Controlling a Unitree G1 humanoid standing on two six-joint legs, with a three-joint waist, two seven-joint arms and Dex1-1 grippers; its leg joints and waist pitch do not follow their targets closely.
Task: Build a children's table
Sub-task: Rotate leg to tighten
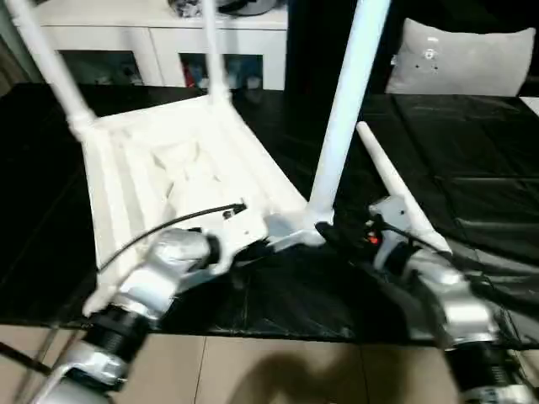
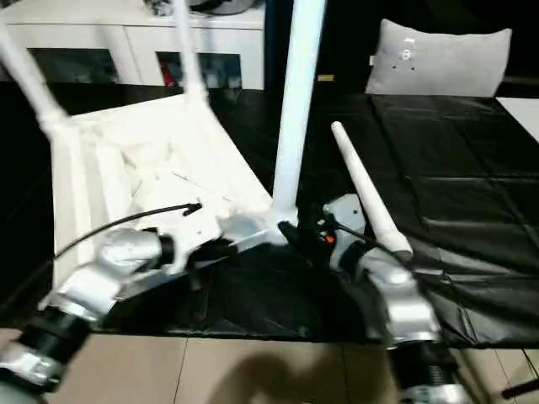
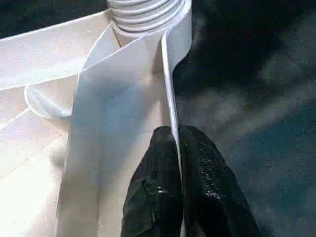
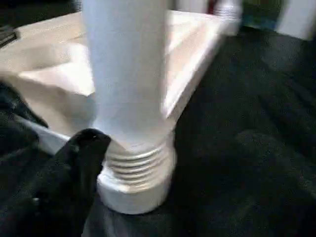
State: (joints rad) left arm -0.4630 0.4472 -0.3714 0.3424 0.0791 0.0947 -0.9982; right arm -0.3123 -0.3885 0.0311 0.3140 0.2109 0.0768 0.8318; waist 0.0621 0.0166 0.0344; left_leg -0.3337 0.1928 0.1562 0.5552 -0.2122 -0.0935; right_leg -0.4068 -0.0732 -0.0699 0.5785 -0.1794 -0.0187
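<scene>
The white tabletop [image 1: 168,168] lies underside up on the black-covered surface. Two white legs stand in its far corner sockets [image 1: 50,67] [image 1: 215,59]. A third leg [image 1: 345,109] stands upright at the near right corner, and its threaded base [image 4: 136,168] shows above the socket. A fourth leg [image 1: 396,185] lies loose just to the right. My left gripper [image 3: 177,133] is shut on the tabletop's thin rim close to that corner. My right gripper [image 1: 337,236] sits low against the base of the upright leg.
A white cabinet with glass doors [image 1: 160,42] stands behind the work. A grey pillow [image 1: 463,59] rests at the back right. The black cover [image 1: 472,194] spreads out to the right. The surface's front edge drops to the tiled floor [image 1: 278,370].
</scene>
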